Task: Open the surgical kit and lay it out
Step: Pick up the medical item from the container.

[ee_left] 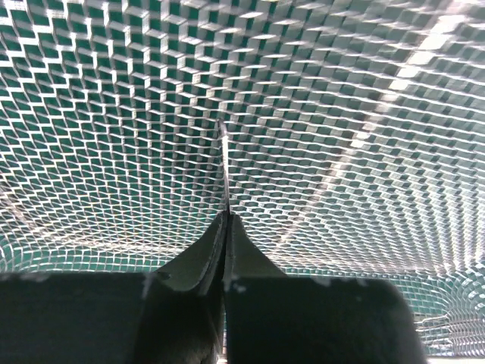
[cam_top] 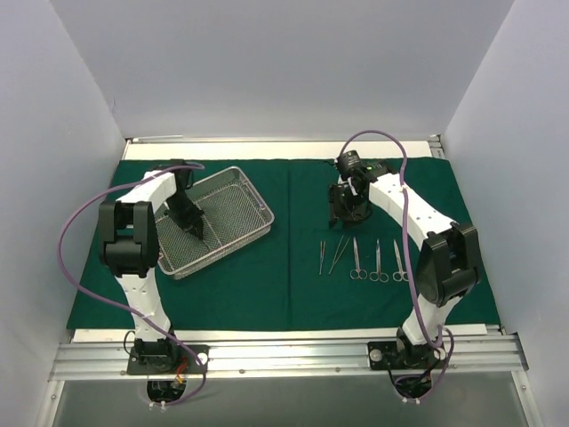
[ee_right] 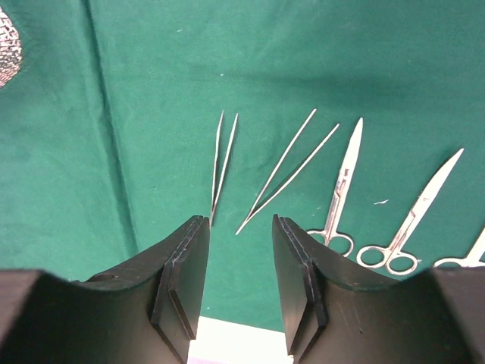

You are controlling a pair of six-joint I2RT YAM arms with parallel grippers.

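The cloth [cam_top: 293, 276] lies open on the desk with five instruments [cam_top: 356, 256] in a row at its right, the left end effector [ee_left: 226, 216] in the tray [cam_top: 258, 193] is pressed together on a slim instrument [ee_left: 225, 167], and the right end effector [ee_right: 241, 227] hangs spread and empty, so little seems left.

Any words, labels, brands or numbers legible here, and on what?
None: no text can be read anywhere.
The green cloth, the mesh tray, the laid-out instruments and the slim instrument pinched in the left gripper show no print; any engraving on the steel is too small to tell.
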